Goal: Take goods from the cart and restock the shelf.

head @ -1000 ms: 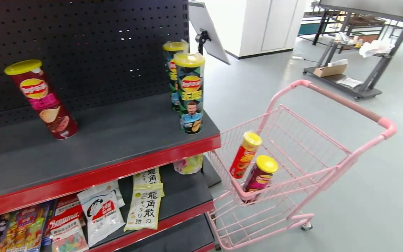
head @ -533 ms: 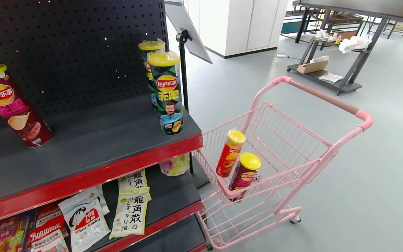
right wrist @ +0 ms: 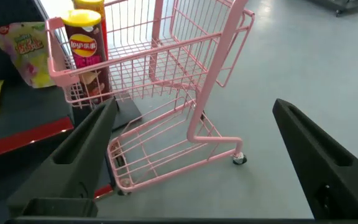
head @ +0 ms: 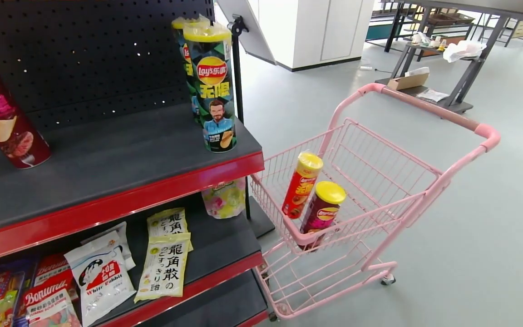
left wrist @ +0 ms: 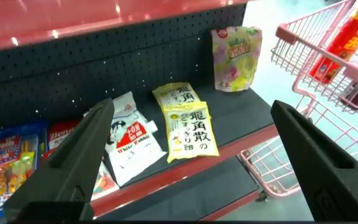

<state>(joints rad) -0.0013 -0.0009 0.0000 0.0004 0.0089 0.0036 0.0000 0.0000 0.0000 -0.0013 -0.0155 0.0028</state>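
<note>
A pink cart (head: 425, 106) stands to the right of the shelf. Inside it a red chip can (head: 301, 184) and a maroon chip can (head: 323, 213), both yellow-lidded, lean at the front corner. The maroon can (right wrist: 89, 53) and the cart's basket (right wrist: 185, 43) lie ahead of my right gripper (right wrist: 197, 162), which is open and holds nothing. My left gripper (left wrist: 191, 168) is open and holds nothing, facing the lower shelf (left wrist: 241, 115) of snack bags, with the cart (left wrist: 303, 46) off to one side. On the top shelf (head: 120, 159) stand a maroon can (head: 2, 122) and two green cans (head: 211, 91).
White and yellow snack bags (head: 164, 259) and a green pouch (head: 225, 200) lie on the lower shelf. A stand with a tilted board (head: 243, 27) rises by the shelf's end. Open grey floor (head: 470, 254) surrounds the cart; a metal rack (head: 434, 86) stands far behind.
The whole head view has shifted, so shelf and cart sit further left and closer; that is camera motion. The cans in the cart and on the shelf keep their places.
</note>
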